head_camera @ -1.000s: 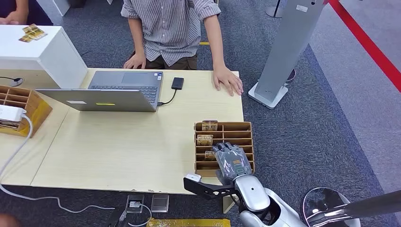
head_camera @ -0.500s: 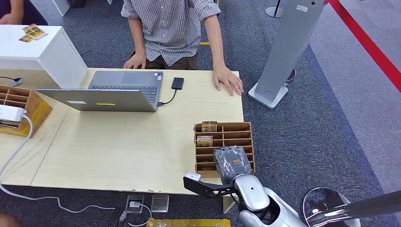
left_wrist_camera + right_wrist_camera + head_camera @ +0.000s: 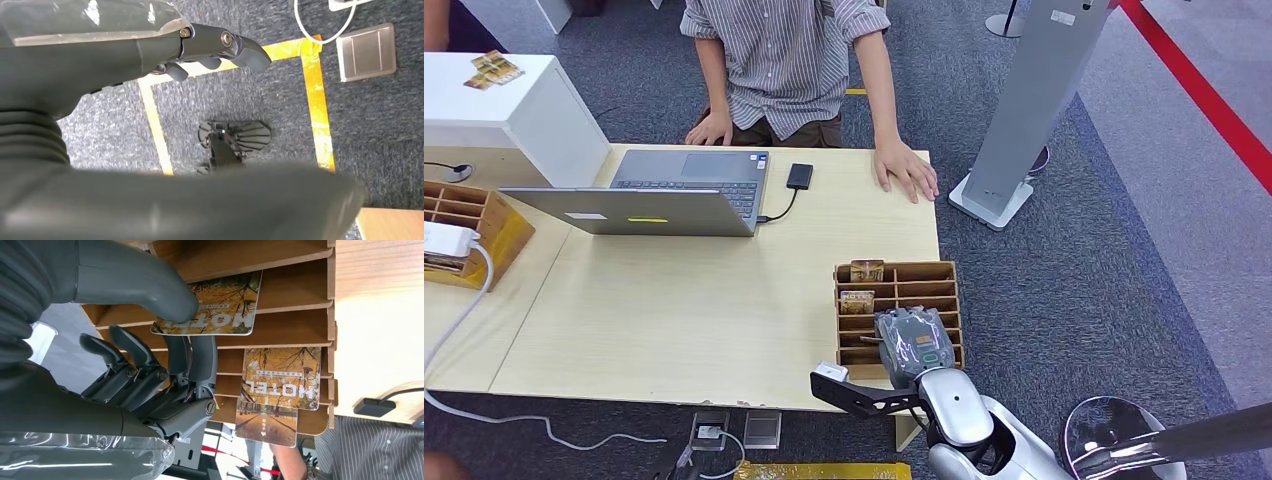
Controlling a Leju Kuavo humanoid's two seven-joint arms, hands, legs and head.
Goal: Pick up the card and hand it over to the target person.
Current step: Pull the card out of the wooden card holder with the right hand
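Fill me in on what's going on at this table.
The robot's right hand is down in the wooden card rack at the table's near right corner, pinching a hotel card between thumb and fingers. The card is partly in its slot, not yet lifted clear. Two more cards stand in slots farther along the rack. The left hand hangs over the carpet, holding nothing. A person in a striped shirt stands at the far side with both hands on the table, by an open laptop.
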